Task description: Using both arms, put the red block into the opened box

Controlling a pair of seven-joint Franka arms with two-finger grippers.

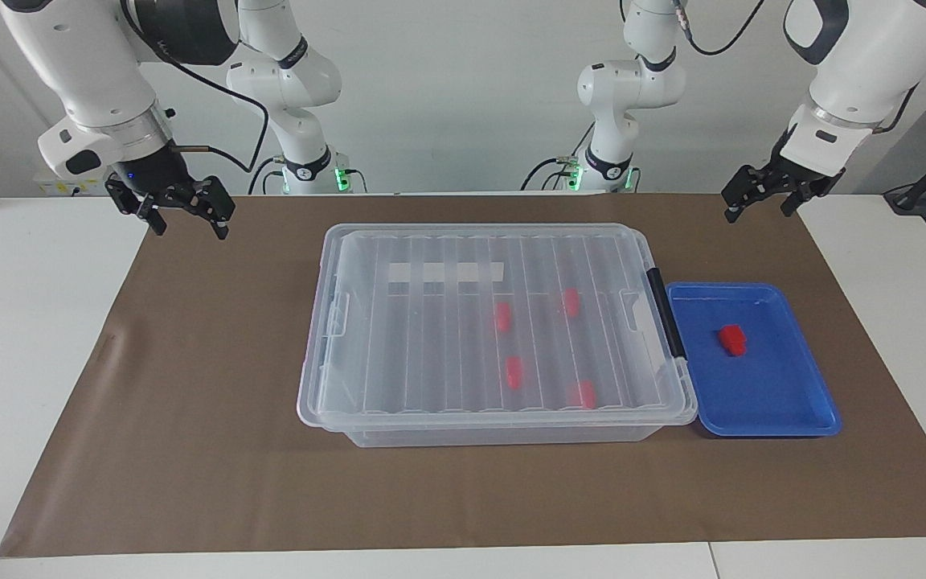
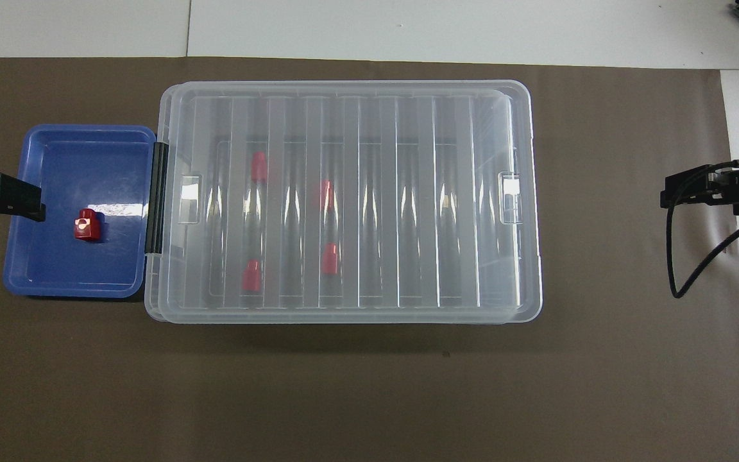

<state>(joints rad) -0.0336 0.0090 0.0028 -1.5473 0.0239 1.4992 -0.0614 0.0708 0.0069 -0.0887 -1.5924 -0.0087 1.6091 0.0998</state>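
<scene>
While the clear box [image 1: 495, 330] sits lidded on the brown mat [image 1: 190, 450], the red block [image 1: 732, 338] lies in the blue tray [image 1: 801, 402] beside its black clip. Left end effector [image 1: 760, 203] and right end effector [image 1: 187, 219] hang spread apart and empty, over the mat's left and right sides.

Both arms wait raised with wrists angled down, the left gripper [image 1: 762, 201] and the right gripper [image 1: 188, 217] each hanging in the air with fingers spread apart.
</scene>
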